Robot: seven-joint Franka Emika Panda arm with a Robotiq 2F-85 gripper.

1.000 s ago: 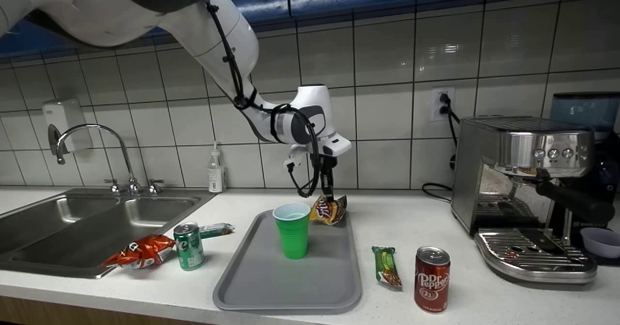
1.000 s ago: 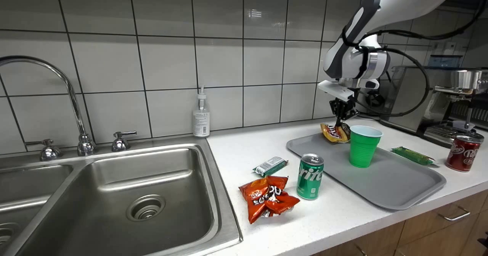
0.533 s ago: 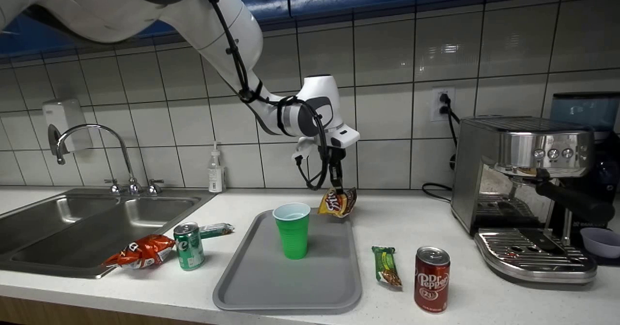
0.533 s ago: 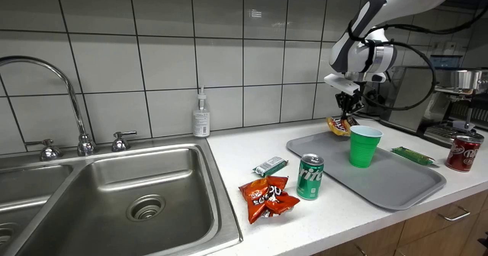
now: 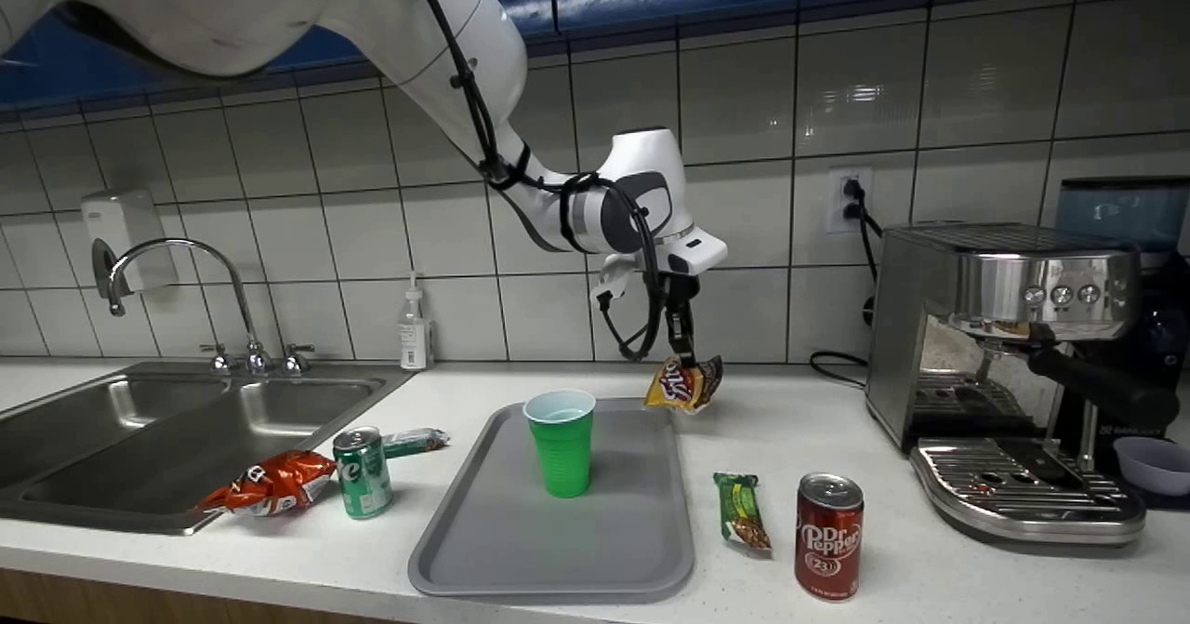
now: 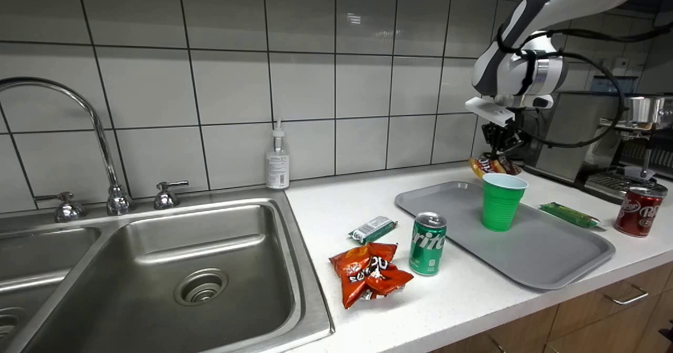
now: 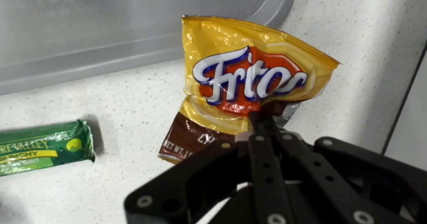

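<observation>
From where I stand, a small yellow-and-brown Fritos bag [image 7: 220,83] appears to hang at a back corner of the gray tray [image 5: 558,550], on the side of the tray where a green-wrapped snack bar [image 7: 43,147] lies, with the robot's gripper [image 5: 686,364] closed on a fold near the bag's middle. It looks light and soft, its shiny film probably slippery, and whatever is inside would likely crumble under a hard squeeze. A gathered fold or the crimped end seam seems the surest hold.
</observation>
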